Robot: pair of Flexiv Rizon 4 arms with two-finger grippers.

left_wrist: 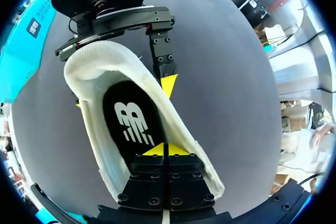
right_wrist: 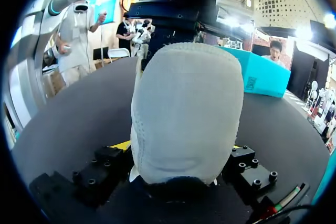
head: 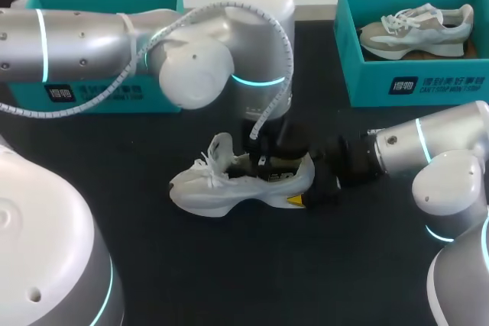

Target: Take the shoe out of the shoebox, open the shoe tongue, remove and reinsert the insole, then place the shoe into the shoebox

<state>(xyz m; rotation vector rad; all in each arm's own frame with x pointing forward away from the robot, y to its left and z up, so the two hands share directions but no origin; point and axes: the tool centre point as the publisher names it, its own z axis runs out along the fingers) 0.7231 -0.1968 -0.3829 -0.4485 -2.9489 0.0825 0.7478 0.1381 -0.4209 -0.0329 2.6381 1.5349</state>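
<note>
Left gripper (left_wrist: 164,149) is nearest, fingers pinched together inside the shoe (head: 205,188), tips on the black insole (left_wrist: 131,121) near the sidewall. Right gripper (right_wrist: 178,149) clamps the heel, spread wide. Shoe sits mid-table (head: 229,280), well apart from the shoebox (head: 416,85).

shoe (right_wrist: 186,114): white knit mesh | insole (left_wrist: 131,124): matt black | table (head: 229,265): matt dark
</note>
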